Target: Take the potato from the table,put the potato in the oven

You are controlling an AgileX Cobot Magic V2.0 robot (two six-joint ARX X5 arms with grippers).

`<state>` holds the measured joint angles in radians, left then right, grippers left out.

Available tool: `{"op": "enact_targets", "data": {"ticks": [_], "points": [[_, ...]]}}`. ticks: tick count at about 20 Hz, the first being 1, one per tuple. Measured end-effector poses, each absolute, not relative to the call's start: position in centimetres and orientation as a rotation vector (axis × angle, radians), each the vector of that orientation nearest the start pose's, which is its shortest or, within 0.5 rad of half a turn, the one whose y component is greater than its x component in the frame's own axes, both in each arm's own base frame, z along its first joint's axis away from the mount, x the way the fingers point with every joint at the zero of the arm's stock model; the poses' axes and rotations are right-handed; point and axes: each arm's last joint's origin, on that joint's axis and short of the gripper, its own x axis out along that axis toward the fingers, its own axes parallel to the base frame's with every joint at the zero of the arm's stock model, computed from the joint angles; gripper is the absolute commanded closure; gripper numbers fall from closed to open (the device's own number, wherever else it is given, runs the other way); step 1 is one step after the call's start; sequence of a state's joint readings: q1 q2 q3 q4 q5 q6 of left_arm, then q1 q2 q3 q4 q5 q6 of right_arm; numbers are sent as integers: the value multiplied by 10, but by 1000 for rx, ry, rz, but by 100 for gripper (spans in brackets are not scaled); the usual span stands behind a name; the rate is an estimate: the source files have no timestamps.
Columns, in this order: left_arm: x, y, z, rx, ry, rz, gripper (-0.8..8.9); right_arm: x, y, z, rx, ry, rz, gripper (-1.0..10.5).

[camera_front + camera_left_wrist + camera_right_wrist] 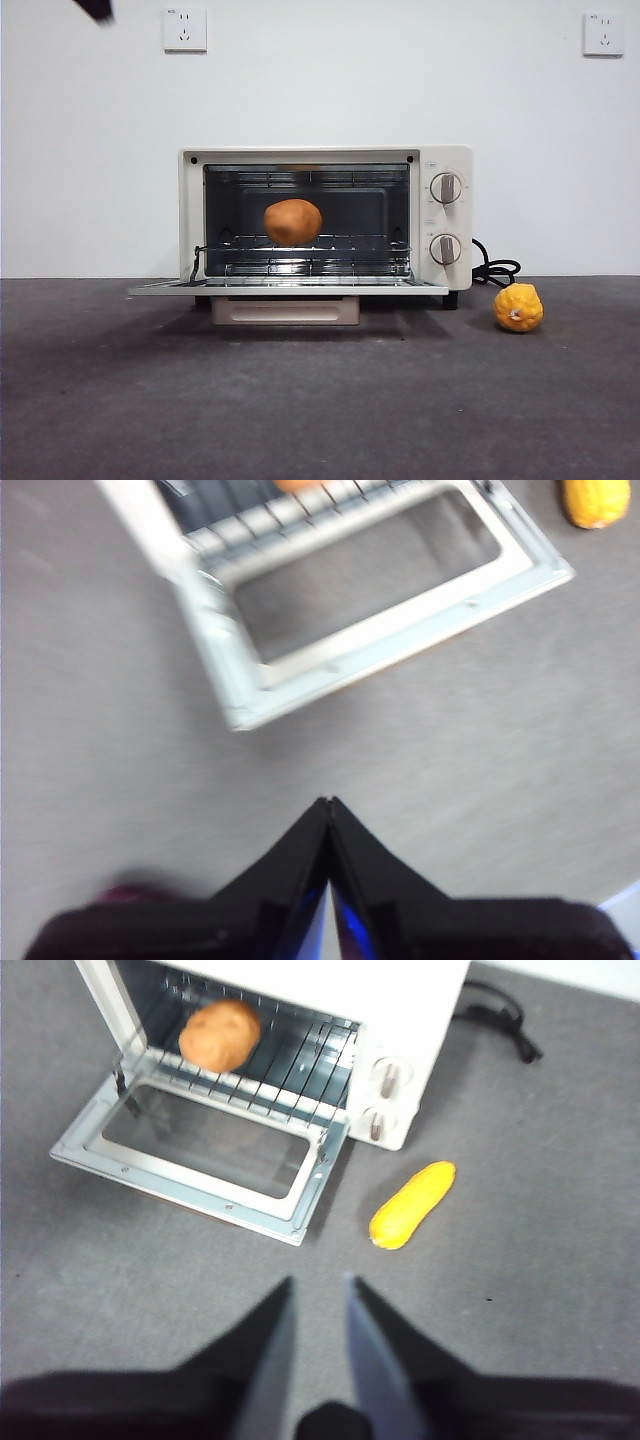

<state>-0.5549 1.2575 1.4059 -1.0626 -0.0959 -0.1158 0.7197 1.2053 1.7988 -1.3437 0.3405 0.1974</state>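
Note:
The brownish-orange potato (293, 221) rests on the wire rack inside the cream-white oven (325, 225), whose door lies folded down flat. In the right wrist view the potato (220, 1035) sits on the rack inside the oven (400, 1030). My right gripper (318, 1285) hovers high above the table (560, 1210) in front of the door, jaws slightly apart, holding nothing. My left gripper (329, 803) hangs above the table (100, 730) off the door's corner, jaws pressed together and empty. A sliver of the potato (297, 484) shows at the frame's edge.
A bumpy yellow fruit (518, 307) lies on the table right of the oven, also the yellow fruit (412, 1204) in the right wrist view. The open door (195, 1150) juts forward. A black power cord (493, 270) coils behind. A black arm tip (96, 9) shows top left.

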Motion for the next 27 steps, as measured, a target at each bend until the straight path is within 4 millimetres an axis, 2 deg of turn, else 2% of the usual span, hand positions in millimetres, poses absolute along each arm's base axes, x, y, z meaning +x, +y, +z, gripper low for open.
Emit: {"op": "enact_targets", "data": {"ticks": [3,7,13,19,27], "points": [[235,-117,356,61,956,-455,821,95,71,486,-141,584,310,945],[276,-103,324,-79,1087,-474,821,62,42,495,-86,486,325,945],[322,-81,271,-177,1259,-371,821,24,8,499,-18,375,340,945],[344,-60,234,-218,1360,-272,821,16,1,498,2,355,342,945],[365,-61,184,-265,1463,-215,821,16,2,498,32,365,362,945]]}}
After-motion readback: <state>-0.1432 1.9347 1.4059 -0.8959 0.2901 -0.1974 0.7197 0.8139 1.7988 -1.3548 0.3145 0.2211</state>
